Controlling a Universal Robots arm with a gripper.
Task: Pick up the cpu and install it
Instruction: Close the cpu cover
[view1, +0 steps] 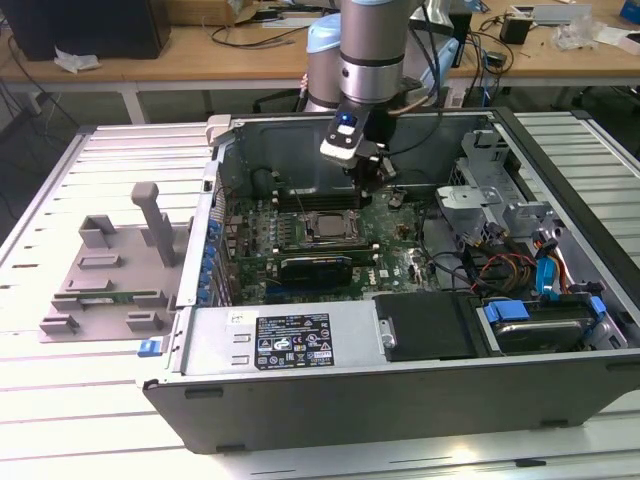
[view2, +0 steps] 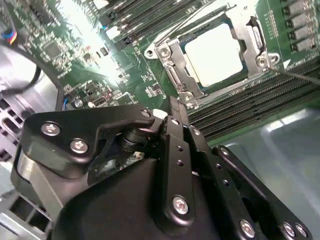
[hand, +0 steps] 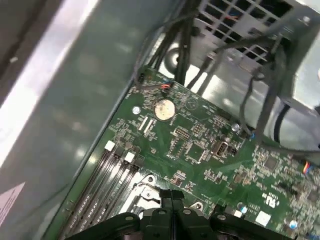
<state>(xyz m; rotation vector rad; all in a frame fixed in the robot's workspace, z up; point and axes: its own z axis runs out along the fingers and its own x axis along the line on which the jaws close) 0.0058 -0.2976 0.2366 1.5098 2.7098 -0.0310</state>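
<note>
The cpu (view1: 330, 226), a pale silvery square chip, lies flat in its metal-framed socket (view1: 332, 213) on the green motherboard (view1: 400, 250), near the exterior view's centre.

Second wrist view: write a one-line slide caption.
Shut, empty black pincer near the pale silvery square cpu seated in its metal socket on the green motherboard.

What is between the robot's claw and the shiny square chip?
In the second wrist view, the socket's metal frame lies between the gripper and the cpu.

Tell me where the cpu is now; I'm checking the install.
The cpu sits in its motherboard socket, centre of the exterior view, between memory slots and black card.
</note>
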